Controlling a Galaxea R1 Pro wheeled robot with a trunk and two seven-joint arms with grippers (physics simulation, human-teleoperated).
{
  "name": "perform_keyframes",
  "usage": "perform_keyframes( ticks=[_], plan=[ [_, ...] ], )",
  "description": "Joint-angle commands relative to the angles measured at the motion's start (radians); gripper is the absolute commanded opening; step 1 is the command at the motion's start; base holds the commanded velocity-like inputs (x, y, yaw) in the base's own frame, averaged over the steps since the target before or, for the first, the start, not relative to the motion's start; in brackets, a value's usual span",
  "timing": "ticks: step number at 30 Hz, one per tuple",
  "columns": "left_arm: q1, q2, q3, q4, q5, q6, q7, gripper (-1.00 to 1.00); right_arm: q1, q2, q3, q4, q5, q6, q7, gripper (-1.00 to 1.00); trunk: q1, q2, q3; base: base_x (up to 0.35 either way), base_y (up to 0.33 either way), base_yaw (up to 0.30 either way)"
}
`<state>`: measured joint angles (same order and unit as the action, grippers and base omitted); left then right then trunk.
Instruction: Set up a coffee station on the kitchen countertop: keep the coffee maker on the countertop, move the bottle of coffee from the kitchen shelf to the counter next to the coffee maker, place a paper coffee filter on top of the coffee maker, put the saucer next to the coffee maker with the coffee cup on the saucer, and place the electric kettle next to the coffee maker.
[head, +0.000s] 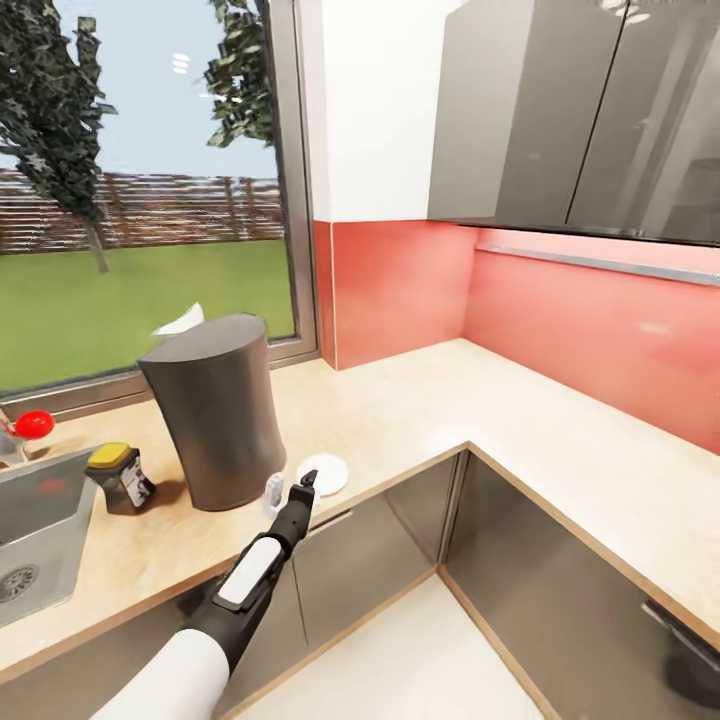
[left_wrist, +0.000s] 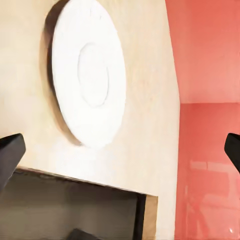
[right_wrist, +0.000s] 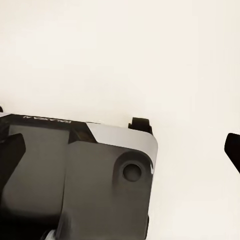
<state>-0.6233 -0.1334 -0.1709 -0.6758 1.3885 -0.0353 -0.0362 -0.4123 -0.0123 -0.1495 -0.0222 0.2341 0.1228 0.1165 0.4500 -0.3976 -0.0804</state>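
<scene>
The dark grey coffee maker (head: 215, 420) stands on the light countertop (head: 420, 410) by the window, with a white paper filter (head: 180, 322) poking out of its top. Left of it stands the coffee bottle (head: 120, 478) with a yellow lid. The white saucer (head: 326, 472) (left_wrist: 90, 75) lies empty to the right of the coffee maker, near the counter's front edge. My left gripper (head: 303, 487) (left_wrist: 121, 152) hovers at that edge just short of the saucer, open, with nothing between its fingers. My right gripper (right_wrist: 121, 152) is open over the white floor and my own base.
A steel sink (head: 40, 520) with a red tap handle (head: 32, 424) sits at the far left. The small white shape at the coffee maker's base is a finger of my left gripper. Grey wall cupboards (head: 580, 120) hang over the counter's right wing, which runs along the red backsplash (head: 590, 330).
</scene>
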Motion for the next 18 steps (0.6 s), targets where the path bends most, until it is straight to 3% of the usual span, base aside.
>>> perform_keyframes(
  ticks=[1, 12, 17, 18],
  plan=[
    [-0.001, 0.0, -0.004, 0.001, 0.011, -0.003, -0.004, 1.0, 0.0, 0.0, -0.008, -0.002, 0.01, 0.006, 0.004, 1.0, 0.0, -0.002, -0.002, -0.337, 0.0, 0.0],
    [0.02, -0.006, -0.011, -0.009, 0.006, 0.016, -0.017, 1.0, 0.0, 0.0, -0.008, -0.002, 0.01, 0.006, 0.003, 1.0, 0.0, -0.002, -0.002, -0.337, 0.0, 0.0],
    [0.048, -0.005, -0.014, -0.026, 0.005, 0.094, -0.05, 1.0, 0.0, 0.0, -0.008, -0.002, 0.01, 0.006, 0.003, 1.0, 0.0, -0.002, -0.002, -0.337, 0.0, 0.0],
    [0.073, 0.003, -0.018, -0.027, -0.002, 0.11, -0.062, 1.0, 0.0, -0.001, -0.008, -0.002, 0.01, 0.006, 0.003, 1.0, 0.0, -0.002, -0.002, -0.154, 0.0, 0.0]
  ],
)
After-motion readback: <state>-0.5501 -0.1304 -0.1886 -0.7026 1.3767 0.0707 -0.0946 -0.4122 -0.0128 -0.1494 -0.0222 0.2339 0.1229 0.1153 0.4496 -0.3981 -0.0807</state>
